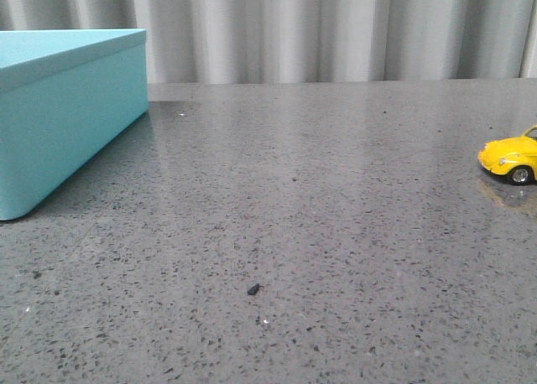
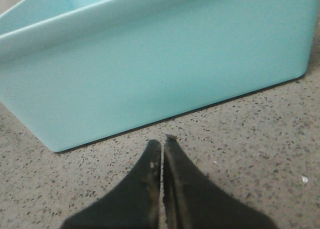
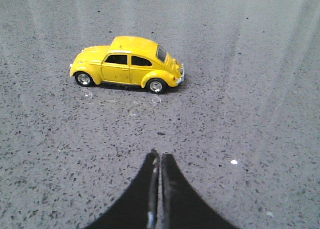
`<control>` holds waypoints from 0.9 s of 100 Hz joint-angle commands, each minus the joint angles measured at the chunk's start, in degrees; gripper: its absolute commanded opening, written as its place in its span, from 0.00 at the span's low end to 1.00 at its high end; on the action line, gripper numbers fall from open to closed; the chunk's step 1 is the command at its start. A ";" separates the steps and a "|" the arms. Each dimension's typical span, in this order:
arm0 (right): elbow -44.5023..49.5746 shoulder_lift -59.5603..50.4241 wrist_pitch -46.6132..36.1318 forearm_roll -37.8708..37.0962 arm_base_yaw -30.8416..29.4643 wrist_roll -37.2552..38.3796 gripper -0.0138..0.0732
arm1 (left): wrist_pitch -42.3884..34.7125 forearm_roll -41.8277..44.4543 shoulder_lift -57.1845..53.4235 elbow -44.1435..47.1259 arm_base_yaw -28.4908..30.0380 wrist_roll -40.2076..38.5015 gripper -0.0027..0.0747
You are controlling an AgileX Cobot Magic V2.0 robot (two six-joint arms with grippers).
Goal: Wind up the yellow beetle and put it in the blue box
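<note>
Left gripper [image 2: 161, 154] closed, empty; right gripper [image 3: 160, 164] closed, empty.

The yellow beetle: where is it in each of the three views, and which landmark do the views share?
Front view: the yellow beetle is at the right edge, cut off by the frame, far from the blue box.
Left wrist view: not in it; only the box and the left claw show.
Right wrist view: upper centre-left, side-on, beyond the right claw.
Shared landmark: the speckled grey table.
</note>
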 commanded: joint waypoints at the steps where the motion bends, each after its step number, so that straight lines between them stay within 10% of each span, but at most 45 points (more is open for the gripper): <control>1: 1.29 -0.84 -0.51 0.00 -0.26 -0.19 0.11 | -3.14 -0.26 -1.91 1.46 -0.25 -0.46 0.01; 90: 1.29 -0.84 -22.89 0.08 -0.26 -0.19 0.11 | -3.14 -0.26 -1.91 1.46 -0.25 -0.46 0.01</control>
